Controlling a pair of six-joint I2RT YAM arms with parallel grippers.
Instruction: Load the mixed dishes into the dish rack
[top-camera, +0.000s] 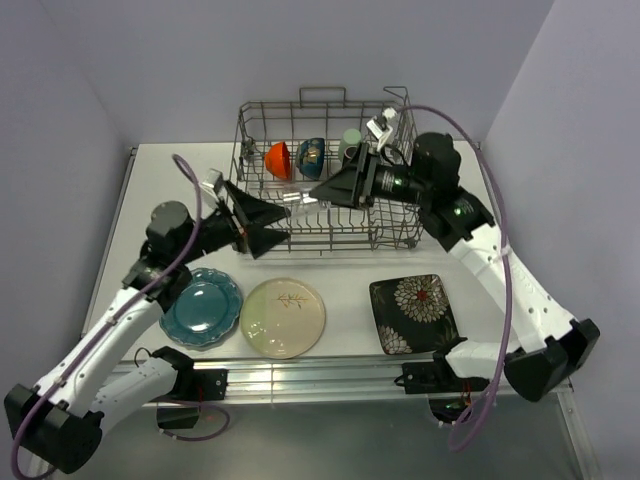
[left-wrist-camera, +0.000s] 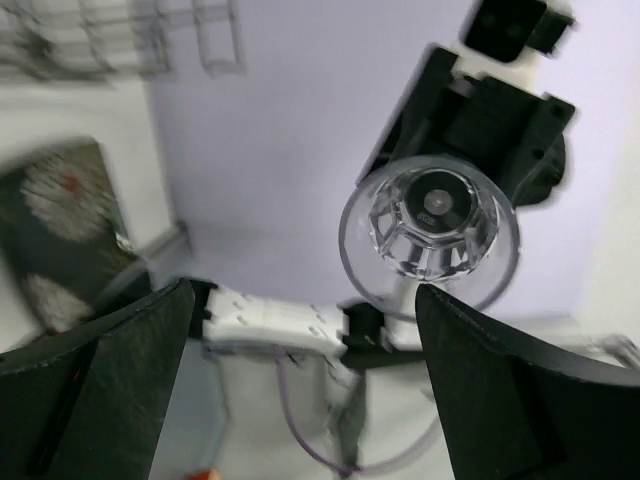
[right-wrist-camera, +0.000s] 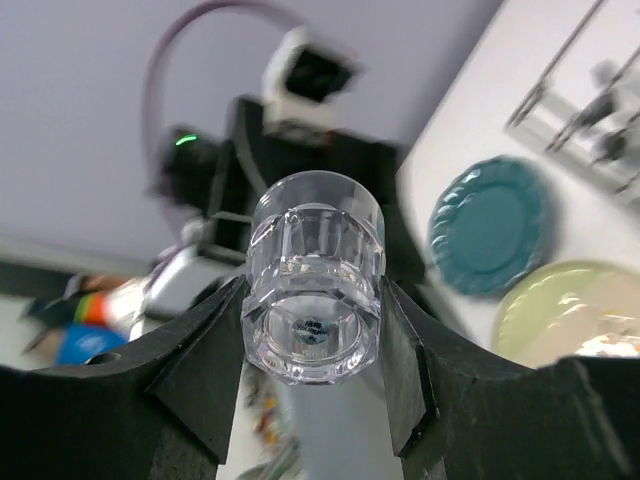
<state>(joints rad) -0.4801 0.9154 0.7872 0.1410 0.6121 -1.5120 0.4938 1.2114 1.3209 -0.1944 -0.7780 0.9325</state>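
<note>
The clear glass (right-wrist-camera: 313, 290) sits between the two black fingers of my right gripper (right-wrist-camera: 312, 322), which is shut on its sides. That gripper (top-camera: 318, 192) hangs over the front of the dish rack (top-camera: 310, 104). My left gripper (top-camera: 285, 224) faces it from the left with its jaws wide open and nothing between them. In the left wrist view the glass (left-wrist-camera: 430, 230) shows beyond the open left gripper (left-wrist-camera: 300, 370). A red-orange bowl (top-camera: 279, 158), a dark bowl (top-camera: 312, 157) and a pale green cup (top-camera: 350, 140) stand in the rack.
On the table in front of the rack lie a teal scalloped plate (top-camera: 200, 307), a cream round plate (top-camera: 283, 317) and a black square floral plate (top-camera: 413, 312). Walls close in on the left, right and back.
</note>
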